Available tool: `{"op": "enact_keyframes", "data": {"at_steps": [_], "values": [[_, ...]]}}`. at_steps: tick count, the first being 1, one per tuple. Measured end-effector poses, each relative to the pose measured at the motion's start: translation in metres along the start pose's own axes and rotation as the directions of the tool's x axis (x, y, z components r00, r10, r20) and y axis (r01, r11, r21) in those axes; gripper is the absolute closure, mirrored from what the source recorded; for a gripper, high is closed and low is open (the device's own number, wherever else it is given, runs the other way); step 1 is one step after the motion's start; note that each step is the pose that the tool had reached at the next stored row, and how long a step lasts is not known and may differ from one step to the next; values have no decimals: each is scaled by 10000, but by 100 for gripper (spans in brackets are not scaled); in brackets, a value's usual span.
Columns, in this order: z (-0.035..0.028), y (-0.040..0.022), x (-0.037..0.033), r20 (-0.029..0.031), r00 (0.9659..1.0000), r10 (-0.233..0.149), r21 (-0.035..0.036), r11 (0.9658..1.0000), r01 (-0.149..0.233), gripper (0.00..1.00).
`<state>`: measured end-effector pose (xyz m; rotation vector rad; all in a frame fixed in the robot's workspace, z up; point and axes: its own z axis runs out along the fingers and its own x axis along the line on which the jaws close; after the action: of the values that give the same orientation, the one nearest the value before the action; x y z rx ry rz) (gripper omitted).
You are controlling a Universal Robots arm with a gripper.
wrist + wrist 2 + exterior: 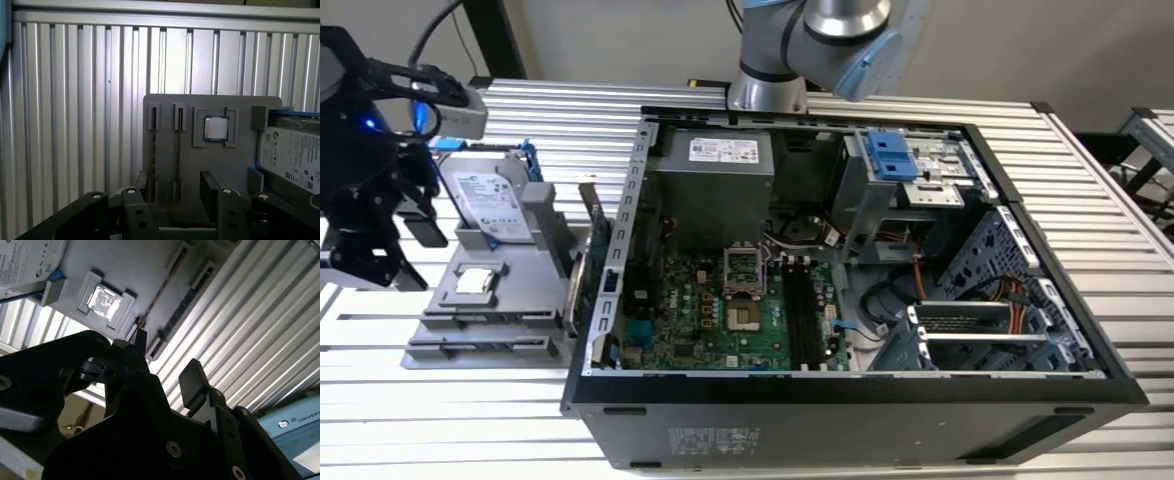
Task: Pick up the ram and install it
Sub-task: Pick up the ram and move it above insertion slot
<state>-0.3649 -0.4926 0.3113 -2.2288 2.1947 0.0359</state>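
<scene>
Pincer (175, 176) hung wide open, empty, above the ram (178, 145), seated edge-up in the grey holder's (222, 167) slot. Light, stiff, fragile stick, probably best pinched across its flat faces, mid-length.

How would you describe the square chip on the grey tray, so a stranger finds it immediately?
At the exterior view's left of the open computer case lies a grey tray. The chip sits in its square recess, between two long narrow slots and the hard drive. Only it is small, square and shiny.
</scene>
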Motion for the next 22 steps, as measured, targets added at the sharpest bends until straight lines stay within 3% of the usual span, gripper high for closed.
{"op": "enact_keyframes", "data": {"at_steps": [22], "values": [[301, -2, 11, 2, 10000, 28, 3, 10000, -28, 0]]}}
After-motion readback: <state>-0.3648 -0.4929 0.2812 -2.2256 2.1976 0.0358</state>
